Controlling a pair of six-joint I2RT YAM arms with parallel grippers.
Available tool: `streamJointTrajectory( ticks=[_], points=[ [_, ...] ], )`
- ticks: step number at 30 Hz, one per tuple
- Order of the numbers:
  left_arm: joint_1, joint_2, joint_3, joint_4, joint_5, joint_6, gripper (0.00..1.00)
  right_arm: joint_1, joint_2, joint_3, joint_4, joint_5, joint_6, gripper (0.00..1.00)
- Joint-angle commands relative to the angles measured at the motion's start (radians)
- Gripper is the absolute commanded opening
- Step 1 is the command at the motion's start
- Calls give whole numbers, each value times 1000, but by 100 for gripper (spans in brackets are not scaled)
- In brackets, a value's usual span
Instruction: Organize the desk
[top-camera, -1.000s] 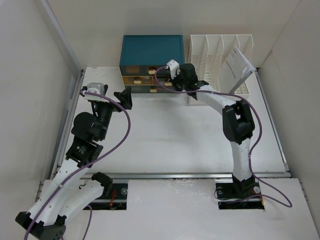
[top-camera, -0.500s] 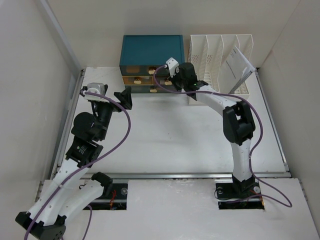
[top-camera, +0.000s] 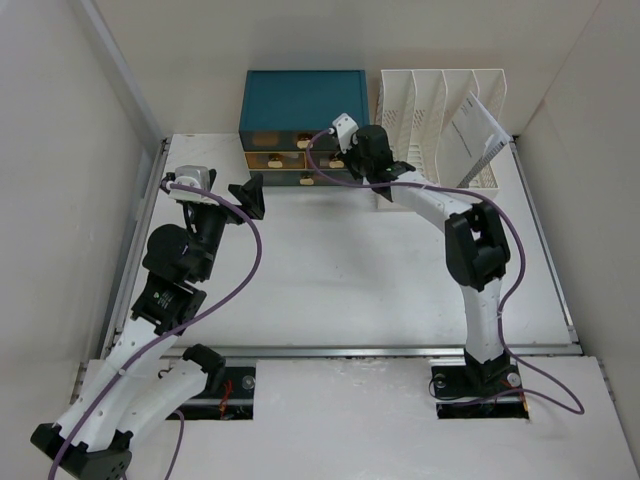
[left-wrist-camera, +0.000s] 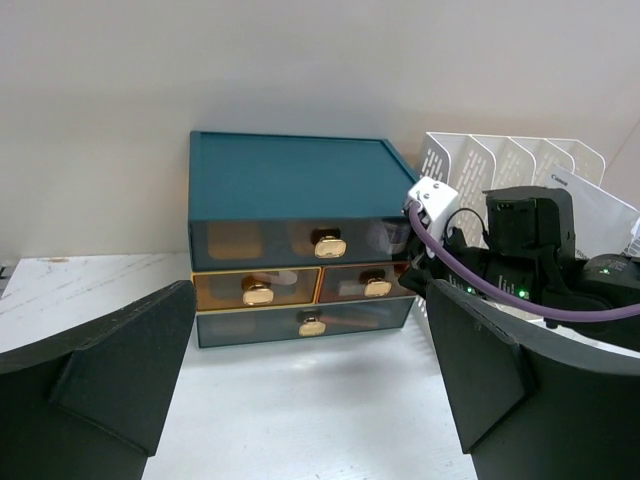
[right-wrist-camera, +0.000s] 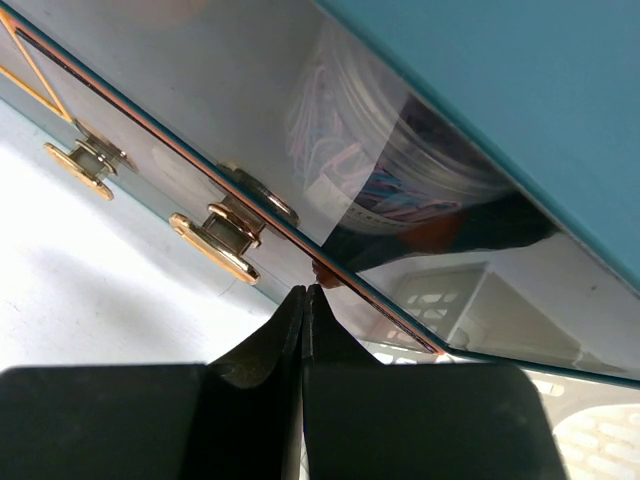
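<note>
White and flat, logged the desk (top-camera: 330, 270) under both arms. Saw left gripper (top-camera: 248, 197) with fingers wide apart, empty, facing teal drawer box (top-camera: 303, 100). Saw right gripper (right-wrist-camera: 305, 292) with fingers pressed together, tips right at box's glossy drawer front near gold knob (right-wrist-camera: 215, 245). Noted white file rack (top-camera: 440, 95) just right of box.

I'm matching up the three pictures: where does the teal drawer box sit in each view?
Top external: the drawer box is at top centre, against the back wall.
Left wrist: centre-left, drawer fronts facing the camera.
Right wrist: very close, filling the upper frame.
Shared landmark: the gold knobs on its drawers.
</note>
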Motion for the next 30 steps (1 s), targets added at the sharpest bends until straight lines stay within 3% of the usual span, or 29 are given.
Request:
streamJointTrajectory(
  ticks=[1,10,16,26,28,30],
  points=[
    [1,-15,-8,57,12,8,99,0,-18,21,92,57,-8,0],
    [1,-15,-8,57,12,8,99,0,-18,10,103,77,-28,0],
    [1,-15,-8,57,23,8,99,21,-112,-119,103,50,-19,0],
    [1,-24,-8,66,55,-1,99,107,-458,-366,82,44,1,0],
    [1,-24,-8,66,66,-12,99,107,-547,-366,34,13,48,0],
    [1,15,1,43,50,-36,99,77,-593,-323,-85,-132,70,1]
  ],
)
